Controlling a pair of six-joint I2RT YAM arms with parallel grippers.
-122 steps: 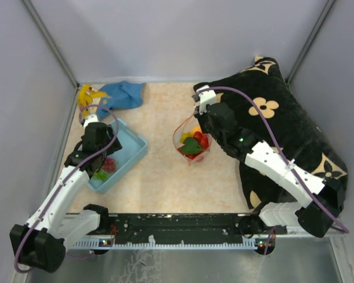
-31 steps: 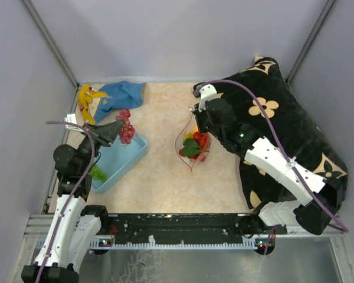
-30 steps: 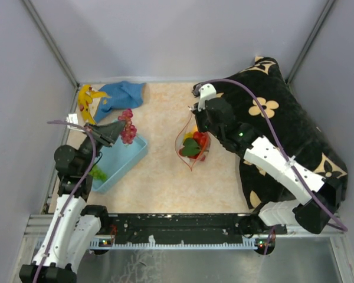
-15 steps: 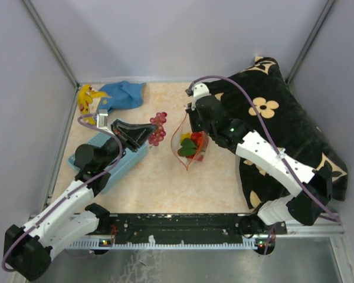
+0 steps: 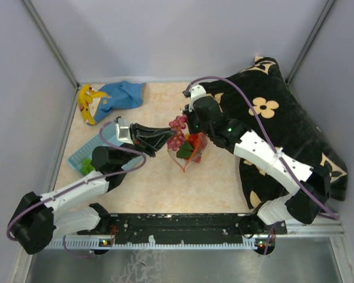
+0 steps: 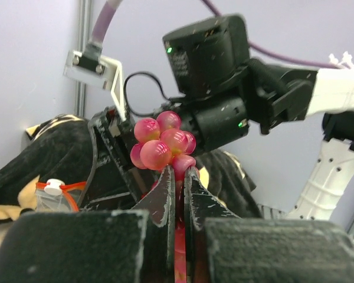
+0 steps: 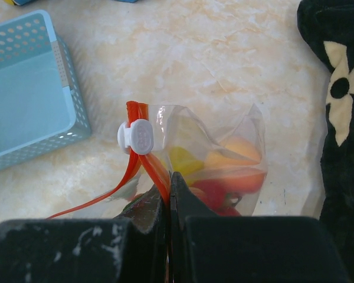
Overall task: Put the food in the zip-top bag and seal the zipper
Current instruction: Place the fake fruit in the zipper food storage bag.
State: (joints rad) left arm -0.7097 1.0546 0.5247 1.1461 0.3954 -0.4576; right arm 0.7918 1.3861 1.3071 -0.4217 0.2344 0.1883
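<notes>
In the top view my left gripper (image 5: 169, 137) is shut on a bunch of dark red grapes (image 5: 177, 131) and holds it right over the mouth of the zip-top bag (image 5: 187, 158). In the left wrist view the grapes (image 6: 162, 144) stick up from the tips of that gripper (image 6: 178, 174). My right gripper (image 7: 168, 183) is shut on the orange-red zipper (image 7: 148, 162) just below its white end piece (image 7: 137, 137), holding the bag's mouth up. Through the clear plastic show a peach (image 7: 239, 150), a yellow fruit (image 7: 186, 160) and a red strawberry (image 7: 215, 191). Green grapes (image 5: 86, 168) lie in the basket.
A light-blue basket (image 5: 82, 152) sits left of the bag, partly under my left arm. A blue cloth (image 5: 124, 94) with a yellow printed part lies at the back left. A black flowered cushion (image 5: 283, 130) fills the right side under my right arm.
My left arm has swung right from above the basket, carrying the dark red grapes to the bag's mouth. The right gripper has kept its hold and shifted slightly left.
</notes>
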